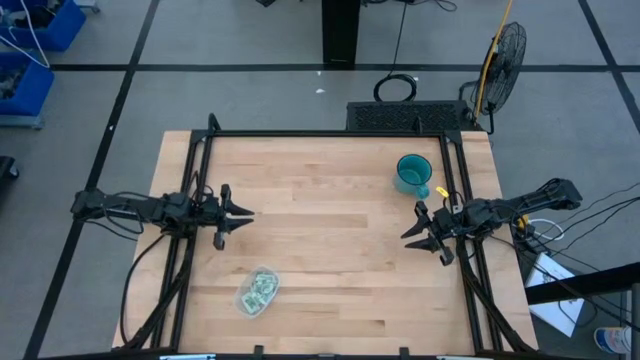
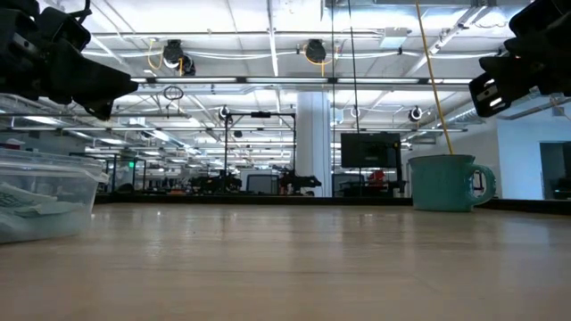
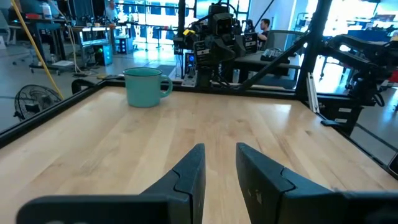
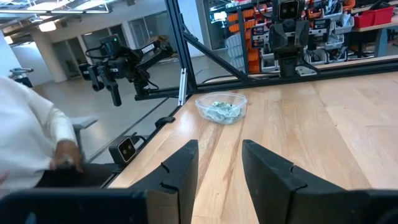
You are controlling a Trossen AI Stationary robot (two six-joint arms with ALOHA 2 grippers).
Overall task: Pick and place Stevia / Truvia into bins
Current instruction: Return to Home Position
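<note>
The see-through tub (image 1: 258, 292) stands on the table near its near edge, left of centre, and shows in the right wrist view (image 4: 221, 107) and at the left of the low view (image 2: 40, 192). Pale green and white sachets (image 1: 262, 287) lie inside it (image 4: 220, 110); I see none on the bare wood. My left gripper (image 1: 243, 213) hovers open over the table's left side, pointing right (image 3: 219, 157). My right gripper (image 1: 408, 236) hovers open over the right side, pointing left (image 4: 219, 152). Both are above the table and apart from the tub.
A teal mug (image 1: 412, 174) stands upright on the far right part of the table (image 3: 146, 87) (image 2: 446, 183). A black frame (image 1: 330, 133) runs along the table's edges. A person in a white sleeve (image 4: 31, 130) is beyond the near edge.
</note>
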